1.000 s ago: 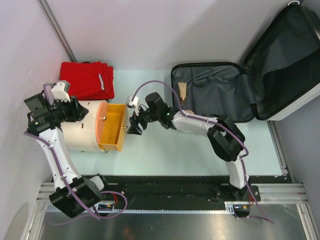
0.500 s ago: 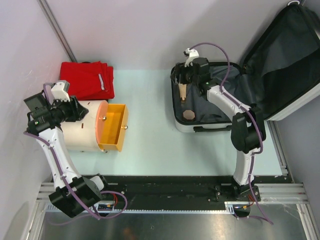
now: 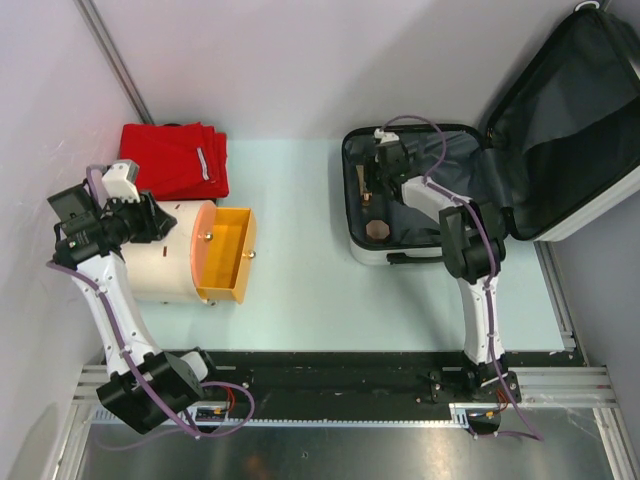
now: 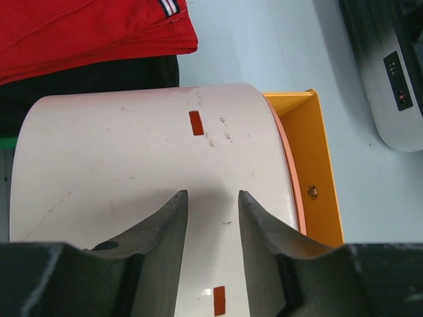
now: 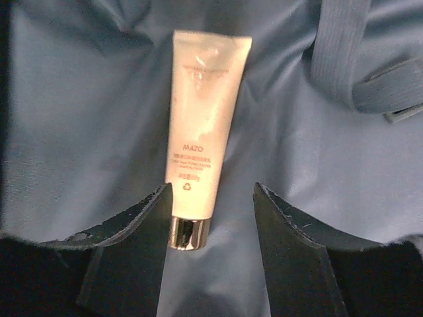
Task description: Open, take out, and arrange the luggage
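The luggage lies open at the right of the top view, its base shell (image 3: 420, 205) flat on the table and its lid (image 3: 570, 120) propped up; grey lining shows in the right wrist view (image 5: 79, 112). My right gripper (image 3: 373, 178) is inside the base shell, open (image 5: 211, 191). A cream tube with a gold cap (image 5: 201, 145) lies on the lining between its fingers, close to the left finger and not gripped. My left gripper (image 4: 213, 195) is open and empty, hovering over the cream cylinder (image 4: 132, 152).
An orange drawer (image 3: 228, 254) stands open from the cylinder (image 3: 160, 265). Folded red cloth (image 3: 175, 160) lies behind it. A brown round item (image 3: 379, 231) lies in the luggage near its front rim. Walls stand close at the left and back.
My right arm swung from the orange drawer over to the open luggage and has come down over the cream tube. The left arm has not moved.
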